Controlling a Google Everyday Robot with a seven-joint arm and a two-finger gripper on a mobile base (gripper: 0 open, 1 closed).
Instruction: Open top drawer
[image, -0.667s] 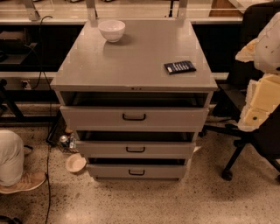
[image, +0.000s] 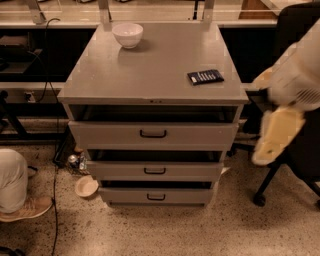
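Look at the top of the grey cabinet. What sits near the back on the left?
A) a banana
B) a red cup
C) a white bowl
C: a white bowl stands at the back left of the cabinet top. The pincer hangs off to the right of the top drawer, not touching it.

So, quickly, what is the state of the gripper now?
Gripper: open; it is off to the right of the top drawer, not touching it.
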